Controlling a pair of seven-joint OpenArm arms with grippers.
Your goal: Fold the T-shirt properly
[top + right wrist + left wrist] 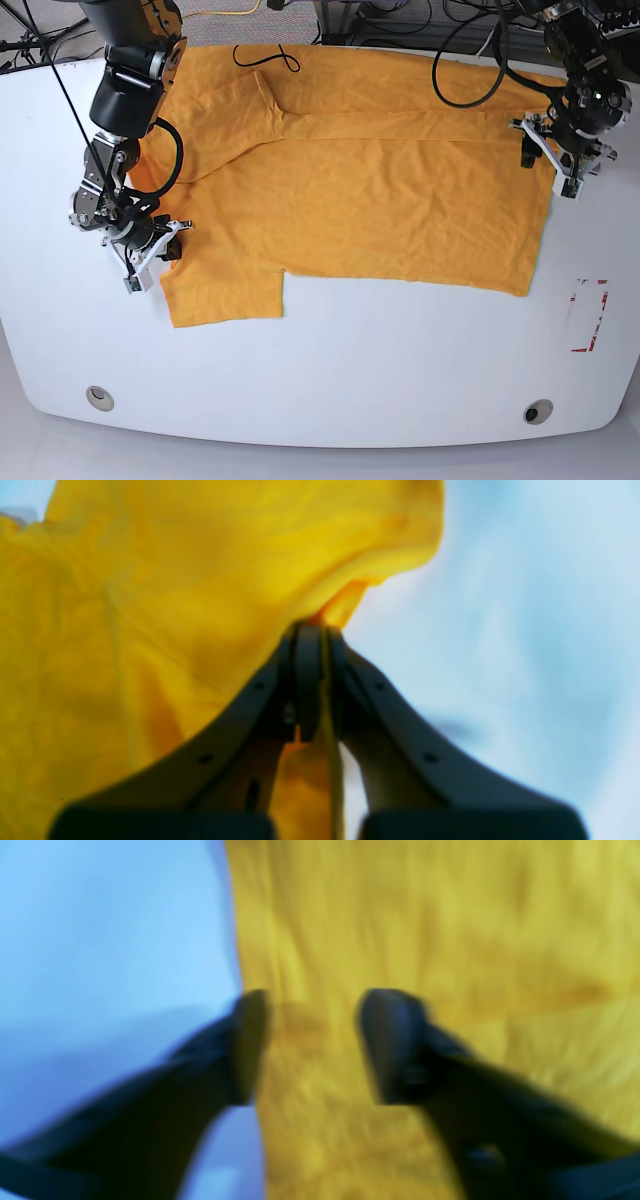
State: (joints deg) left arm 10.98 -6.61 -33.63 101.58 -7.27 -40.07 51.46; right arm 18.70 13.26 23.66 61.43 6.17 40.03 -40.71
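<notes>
**Right gripper pinches the shirt, left one is open**

The wrinkled orange-yellow cotton T-shirt (350, 190) lies spread on the white table (330, 380). At 9 o'clock, the right gripper (314, 630) pinches its edge. At 3 o'clock, the left gripper (310, 1040) is wide apart above its hem.

The T-shirt (380, 190) is showing as soft, matt orange-yellow cloth, lightly wrinkled, with a fine woven texture. The surface (330, 380) is looking smooth, white and faintly glossy. The right gripper's fingers (310, 680) are looking like dark, matt moulded plastic, pinching a fold of cloth.
</notes>
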